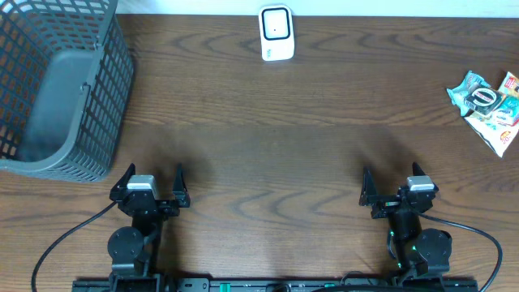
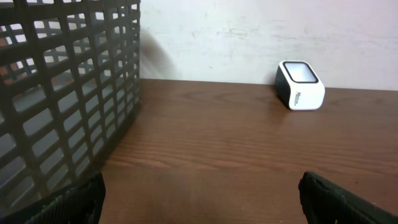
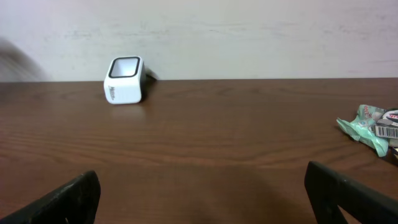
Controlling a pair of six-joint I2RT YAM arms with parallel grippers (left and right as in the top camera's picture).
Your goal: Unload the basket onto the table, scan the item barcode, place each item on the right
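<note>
Both claws are held wide open and nothing is gripped in them: the left gripper (image 1: 155,174) and the right gripper (image 1: 391,177) are raised well above the near edge of the table (image 1: 268,138), well apart from each other, with the fingers pointed to the far side. The item, a crumpled packet (image 1: 489,99) in green, white and red, is laid flat near the right edge of the table, ahead of the right gripper and to its right, not touched by it. On the packet a white label (image 3: 387,132) with dark bars is seen in the right wrist view, but the bars are too small to be read. The scanner (image 1: 276,33), a small white box with a dark window turned upward and toward the arms, is stood at the far edge about in the middle, and it is seen whole from both wrist cameras. A grey plastic basket (image 1: 113,105) with lattice walls is stood at the far left corner; its near wall is found just ahead of the left gripper and to its left, and the left part of the left wrist view is filled by it.
</note>
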